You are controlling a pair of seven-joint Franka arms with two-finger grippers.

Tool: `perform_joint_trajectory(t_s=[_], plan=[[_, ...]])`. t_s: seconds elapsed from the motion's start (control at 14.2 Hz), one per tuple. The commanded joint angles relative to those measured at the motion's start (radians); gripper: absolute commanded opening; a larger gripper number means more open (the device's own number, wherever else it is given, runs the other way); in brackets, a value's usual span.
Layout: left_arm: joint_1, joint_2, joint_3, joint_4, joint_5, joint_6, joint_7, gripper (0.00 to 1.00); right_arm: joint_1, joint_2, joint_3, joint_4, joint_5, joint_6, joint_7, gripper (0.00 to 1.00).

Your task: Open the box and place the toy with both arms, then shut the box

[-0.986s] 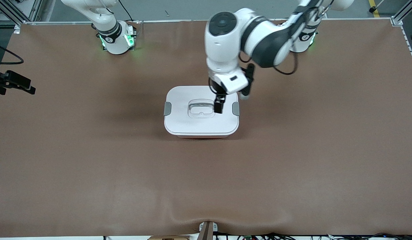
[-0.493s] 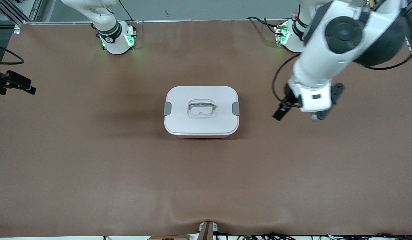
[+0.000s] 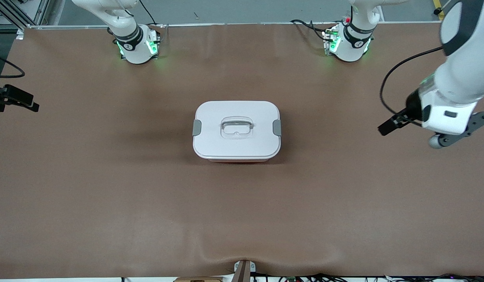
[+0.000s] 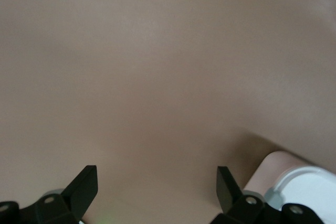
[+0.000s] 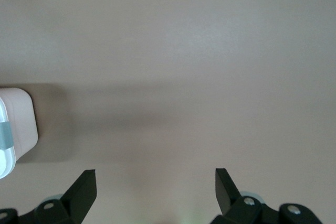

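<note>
Matt plastic box (image 3: 236,131), seemingly paper-covered table (image 3: 108,188)

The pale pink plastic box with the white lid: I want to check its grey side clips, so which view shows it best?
The front view: the whole box, lid and both clips show. The left wrist view catches only a corner, the right wrist view one end.

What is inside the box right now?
You can't tell. The white lid covers the box, with both grey clips at its sides, so anything inside is hidden. No toy shows on the table.
</note>
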Motion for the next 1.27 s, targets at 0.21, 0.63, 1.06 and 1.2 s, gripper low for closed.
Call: perform_joint_trajectory(t_s=[0.21, 0.63, 1.06, 1.2], plan=[[-0.050, -0.174, 0.086, -0.154, -0.019, -0.006, 0.235, 1.00, 0.034, -0.003, 0.014, 0.000, -0.066, 0.010, 0.062, 1.00], [-0.091, -0.270, 0.141, -0.257, -0.038, 0.022, 0.355, 1.00, 0.052, -0.017, 0.017, -0.004, -0.053, -0.020, 0.046, 1.00], [-0.077, -0.279, 0.147, -0.256, -0.044, -0.018, 0.456, 1.00, 0.080, -0.022, 0.017, -0.011, -0.051, -0.020, 0.039, 1.00], [-0.035, -0.281, 0.146, -0.254, -0.044, -0.018, 0.523, 1.00, 0.079, -0.025, 0.015, -0.012, -0.051, -0.016, 0.035, 1.00]])
